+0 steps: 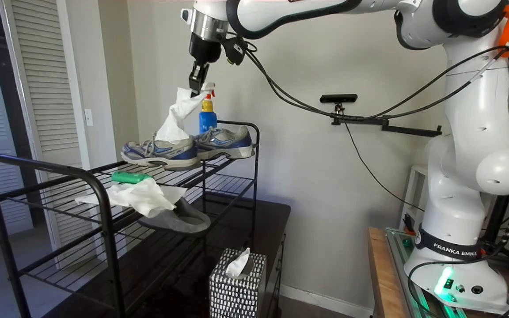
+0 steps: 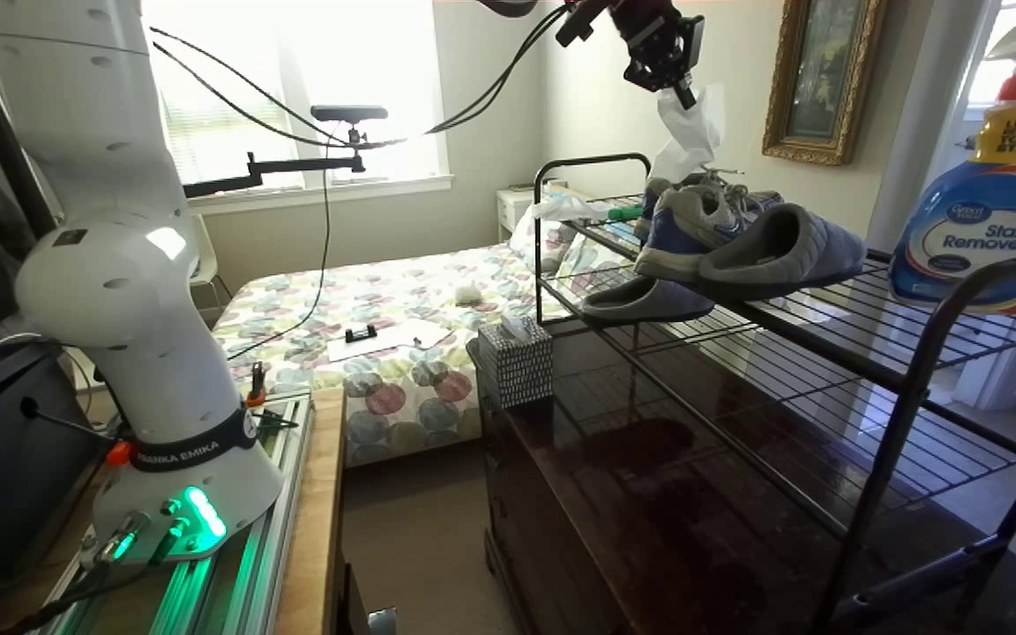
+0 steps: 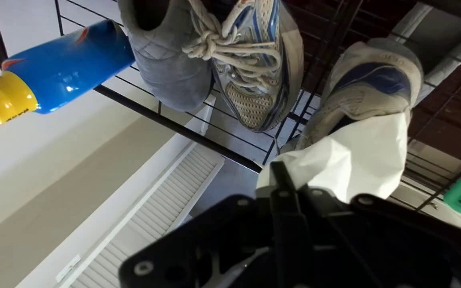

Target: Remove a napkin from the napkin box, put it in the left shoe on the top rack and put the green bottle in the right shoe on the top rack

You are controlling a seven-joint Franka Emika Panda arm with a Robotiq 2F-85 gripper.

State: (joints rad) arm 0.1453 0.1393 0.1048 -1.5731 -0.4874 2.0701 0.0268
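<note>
One napkin point(image 1: 177, 115) is held in the tool point(image 1: 196, 91) above the top rack point(image 2: 843, 355); the fingers point(image 3: 282, 180) are drawn together, and the upper part of the sheet is pinched between the tips. From there the sheet is draped downward to the left shoe point(image 1: 168, 153), its lower end seen at the shoe's opening; how deep it is seated cannot be told. The right shoe point(image 1: 230, 142) is set just beside, on the side toward the rack end where a stain remover bottle point(image 2: 971, 207) is stood upright, near the corner farther from the robot point(image 1: 453, 198). Between the right shoe and that bottle a grey slipper point(image 2: 799, 251) is placed; a second slipper point(image 2: 653, 304) is seen on the tier point(image 2: 773, 476) below. The green bottle point(image 1: 130, 177) is laid on its side near the opposite end of the top rack. A crumpled white sheet point(image 1: 144, 198) is spread just beside it, toward the edge facing the robot. The napkin box point(image 1: 237, 289) is stood on the dresser point(image 2: 640, 529), near the corner closest to the bed point(image 2: 340, 300); white tissue point(image 1: 238, 265) is raised from its slot.
</note>
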